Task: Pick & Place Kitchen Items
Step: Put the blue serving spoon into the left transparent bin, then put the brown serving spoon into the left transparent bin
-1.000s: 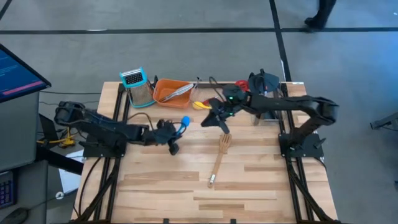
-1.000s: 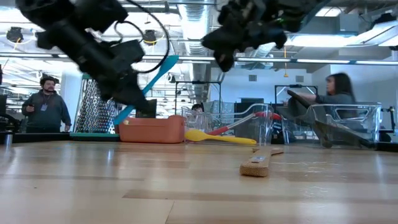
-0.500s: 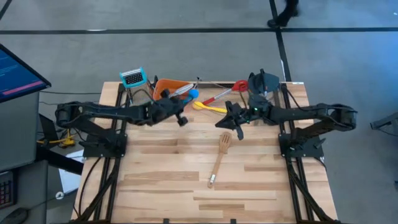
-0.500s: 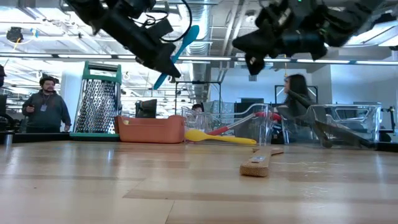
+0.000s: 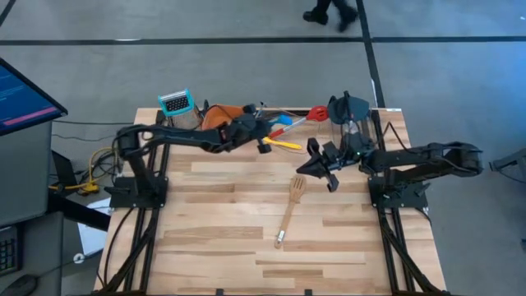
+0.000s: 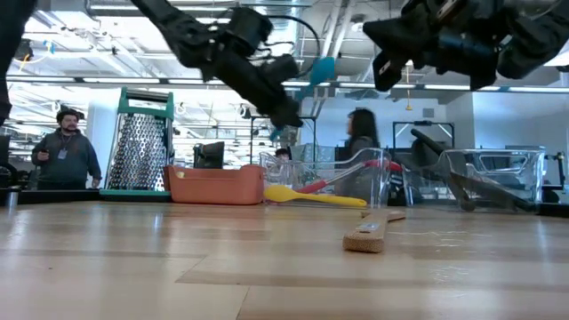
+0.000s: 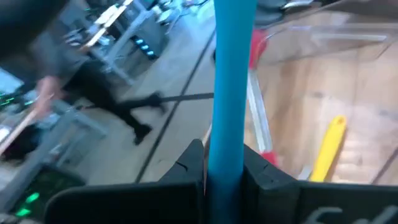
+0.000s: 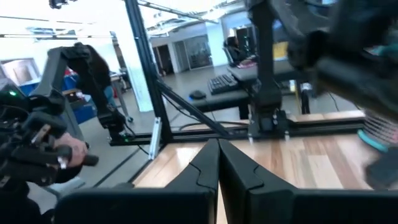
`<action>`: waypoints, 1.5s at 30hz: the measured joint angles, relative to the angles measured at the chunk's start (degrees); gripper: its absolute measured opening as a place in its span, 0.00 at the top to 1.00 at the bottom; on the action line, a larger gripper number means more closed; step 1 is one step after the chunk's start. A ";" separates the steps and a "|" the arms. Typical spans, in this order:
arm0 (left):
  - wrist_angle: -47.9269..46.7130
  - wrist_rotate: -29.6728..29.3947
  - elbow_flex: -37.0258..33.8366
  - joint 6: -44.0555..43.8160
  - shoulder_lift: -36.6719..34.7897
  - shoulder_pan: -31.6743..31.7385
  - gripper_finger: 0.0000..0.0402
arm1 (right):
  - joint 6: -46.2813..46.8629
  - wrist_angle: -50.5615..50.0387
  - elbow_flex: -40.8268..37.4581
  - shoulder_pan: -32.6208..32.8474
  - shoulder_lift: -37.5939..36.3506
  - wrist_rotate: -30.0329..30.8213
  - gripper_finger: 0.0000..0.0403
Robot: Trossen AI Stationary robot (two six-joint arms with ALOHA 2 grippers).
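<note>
My left gripper (image 5: 267,131) is shut on a blue spoon (image 5: 282,122) and holds it in the air over the table's far middle, above the yellow spoon (image 5: 279,143) and beside the red spoon (image 5: 300,119). In the low view the blue spoon (image 6: 318,71) sticks up from the gripper (image 6: 284,117). My right gripper (image 5: 319,168) hangs shut with nothing in it, right of centre, just far-right of the head of the wooden fork-like spatula (image 5: 289,210), which lies flat on the table. Its fingers (image 8: 217,165) lie together. My left gripper pinches the blue spoon's handle (image 7: 227,155) between its two fingers. The fingers reach from the table's left, nearly level, and the handle stands across them. The spoon is lifted clear of everything, tilted, its bowl end (image 6: 320,68) uppermost.
An orange tray (image 5: 215,119) and a metal grater (image 5: 179,111) stand at the far left. Clear bins (image 6: 324,173) and a black utensil (image 5: 345,107) are at the far right. The near half of the wooden table (image 5: 246,263) is bare but for the spatula's handle. People show in the room beyond.
My left gripper has carried the blue spoon from the table's left middle toward the far edge and the right, past the orange tray, rising and rolling as it went. My right gripper has drawn back from the far middle toward the table's right edge.
</note>
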 joint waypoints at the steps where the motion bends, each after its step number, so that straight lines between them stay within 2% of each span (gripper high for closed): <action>1: -0.12 1.53 1.53 0.13 1.51 0.42 0.96 | -0.02 -0.01 0.04 0.32 -0.40 -0.14 1.00; 3: -1.08 4.56 4.44 0.12 3.85 1.29 0.96 | -0.09 -0.64 0.04 0.95 -0.97 -0.20 1.00; 8: -1.49 7.69 7.80 -0.32 6.98 3.14 0.96 | -0.13 -3.84 0.04 2.13 -1.69 -0.14 1.00; 14: -1.35 18.06 7.85 0.00 9.21 6.10 0.96 | -0.77 -4.46 0.02 2.40 -1.66 -0.14 1.00; 22: -0.80 22.59 7.77 -0.24 13.00 8.08 0.95 | -1.01 -4.37 0.02 2.40 -1.79 0.06 1.00; 45: 1.63 23.05 7.78 0.76 13.06 7.85 0.56 | 0.70 -4.81 0.04 2.40 -1.79 0.04 1.00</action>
